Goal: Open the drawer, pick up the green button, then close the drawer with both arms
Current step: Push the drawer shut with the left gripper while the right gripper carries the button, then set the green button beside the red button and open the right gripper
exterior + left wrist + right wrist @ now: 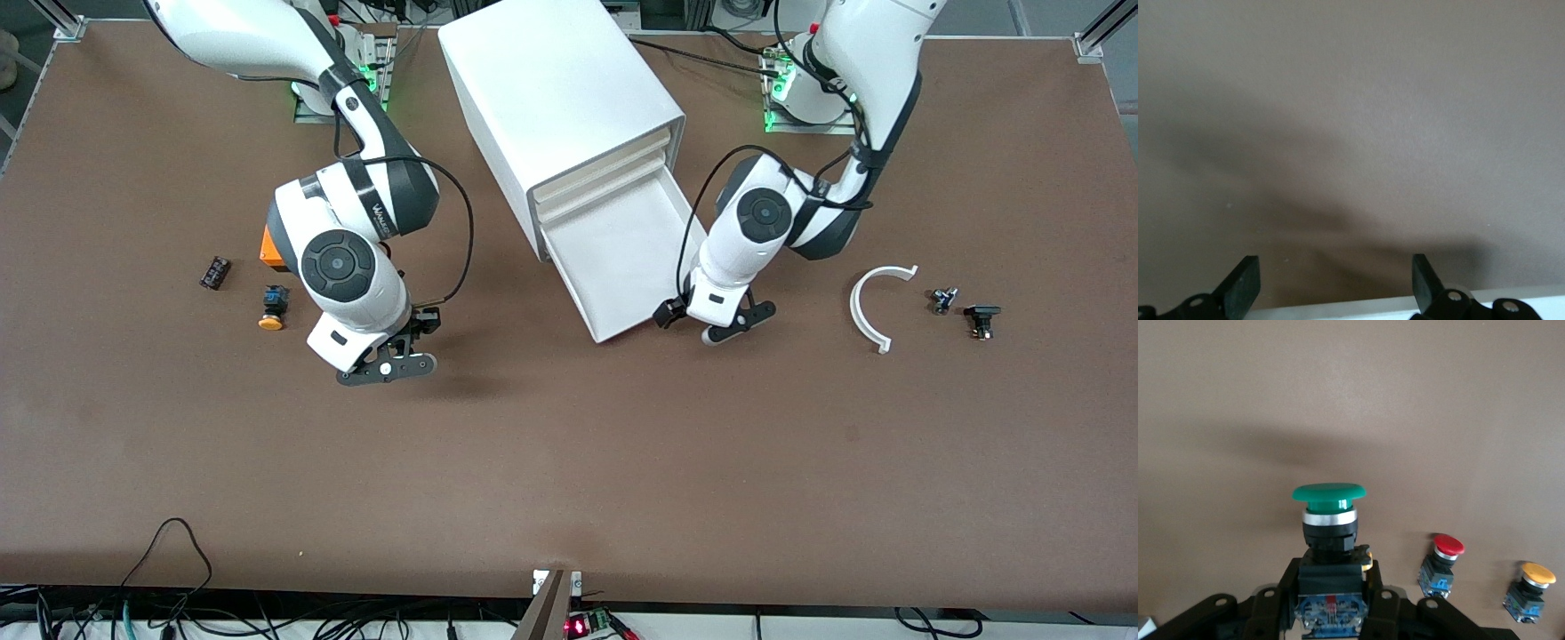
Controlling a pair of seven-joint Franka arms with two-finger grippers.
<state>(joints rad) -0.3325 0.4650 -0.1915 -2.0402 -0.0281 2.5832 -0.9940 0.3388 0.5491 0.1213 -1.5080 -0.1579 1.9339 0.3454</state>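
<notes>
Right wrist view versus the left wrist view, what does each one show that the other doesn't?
Only the right wrist view shows the right tool shut on the green button, with a red button and a yellow button on the table. Only the left wrist view shows the left tool, open and empty, and a white edge, likely the open drawer. Both show bare brown table.

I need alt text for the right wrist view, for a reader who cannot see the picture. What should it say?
The right gripper is shut on the green button, which stands upright between its black fingers over the bare brown table. Beside it on the table stand two more buttons, one red-capped and one yellow-capped.
</notes>
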